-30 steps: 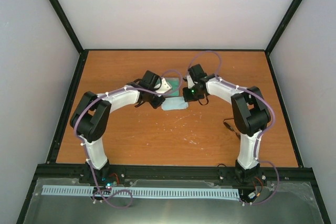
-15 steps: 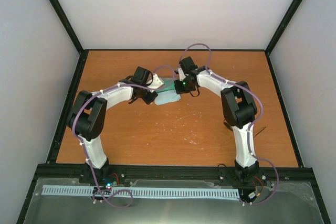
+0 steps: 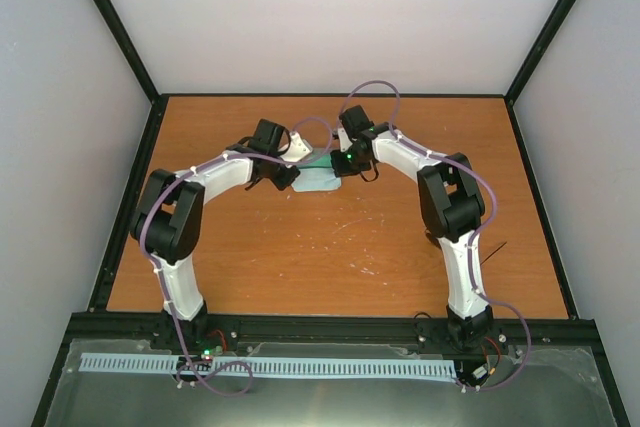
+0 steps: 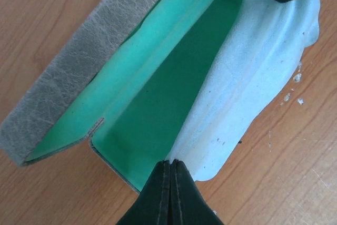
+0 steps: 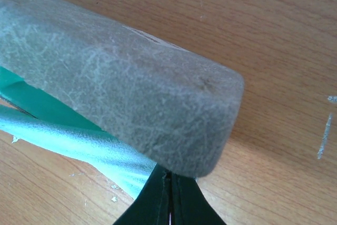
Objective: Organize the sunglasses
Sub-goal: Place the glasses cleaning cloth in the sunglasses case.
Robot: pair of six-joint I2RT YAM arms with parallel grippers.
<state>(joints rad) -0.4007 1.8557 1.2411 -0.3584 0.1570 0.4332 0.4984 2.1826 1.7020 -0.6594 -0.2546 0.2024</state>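
Left claw [image 4: 169,165] and right claw [image 5: 168,175], both clenched, flank the open case [image 4: 158,98], arms bent inward.

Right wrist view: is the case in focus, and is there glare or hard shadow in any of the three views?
Right wrist view: the grey case covers the upper left and middle, slightly soft, with a soft shadow on the table; left wrist view: sharp, evenly lit, no glare on the green lining or cloth; top external view: even light, little detail.
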